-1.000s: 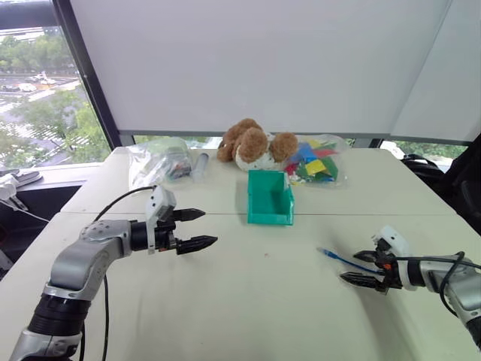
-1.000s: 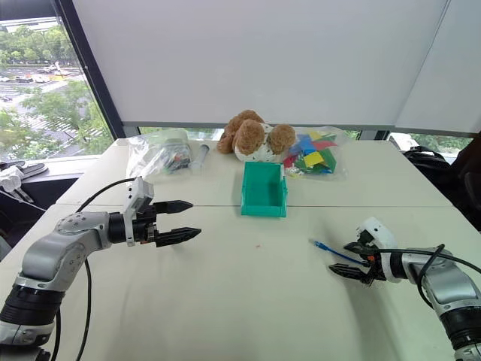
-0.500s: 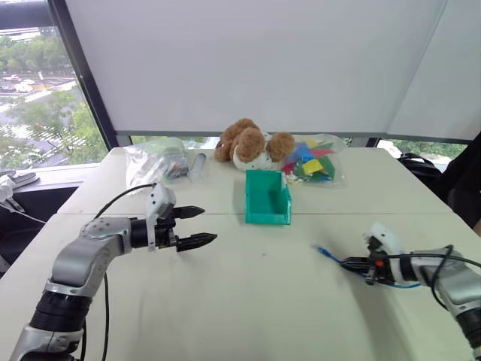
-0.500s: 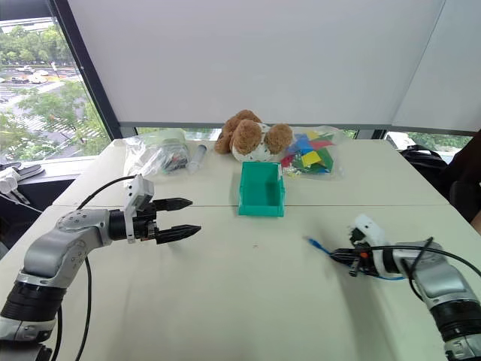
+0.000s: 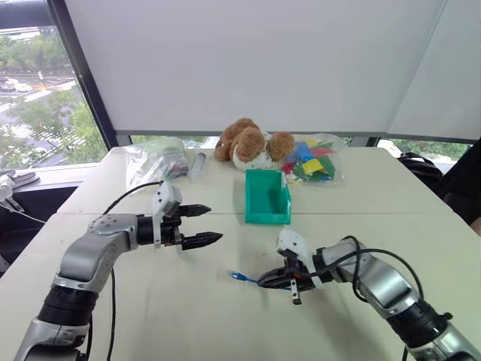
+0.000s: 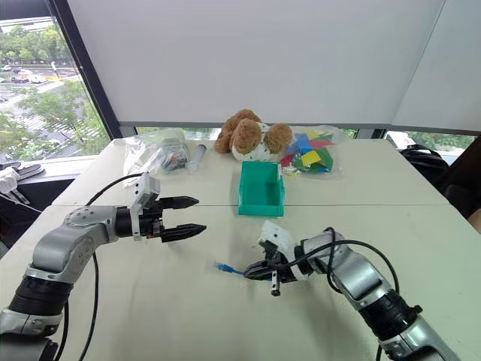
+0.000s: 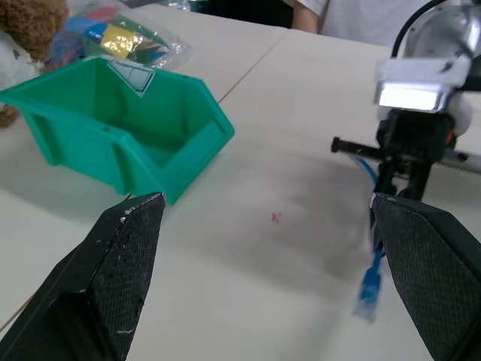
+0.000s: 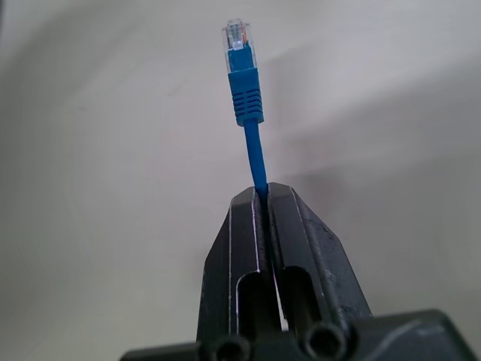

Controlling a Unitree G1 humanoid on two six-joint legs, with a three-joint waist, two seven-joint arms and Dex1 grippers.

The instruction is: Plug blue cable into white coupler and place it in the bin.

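Cable, thin and bright blue with a small clear plug (image 8: 237, 35) at its tip, is pinched just behind the plug by the right gripper (image 5: 263, 282), whose black fingers are clamped on it, low over the pale table (image 5: 225, 323). The left gripper (image 5: 210, 226) is held with its fingers spread apart and nothing between them. The white coupler cannot be made out. The teal-green rectangular plastic bin (image 5: 268, 197) stands well beyond. For a clean mating, the plug should be kept level and straight, the short grip being judged helpful against bending.

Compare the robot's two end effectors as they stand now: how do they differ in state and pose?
The left end effector stands open and empty; the right end effector is shut on the blue cable, its clear plug sticking out ahead. The left is held higher above the table; the right hangs low and tilts downward. Both have black fingers and point inward toward each other.
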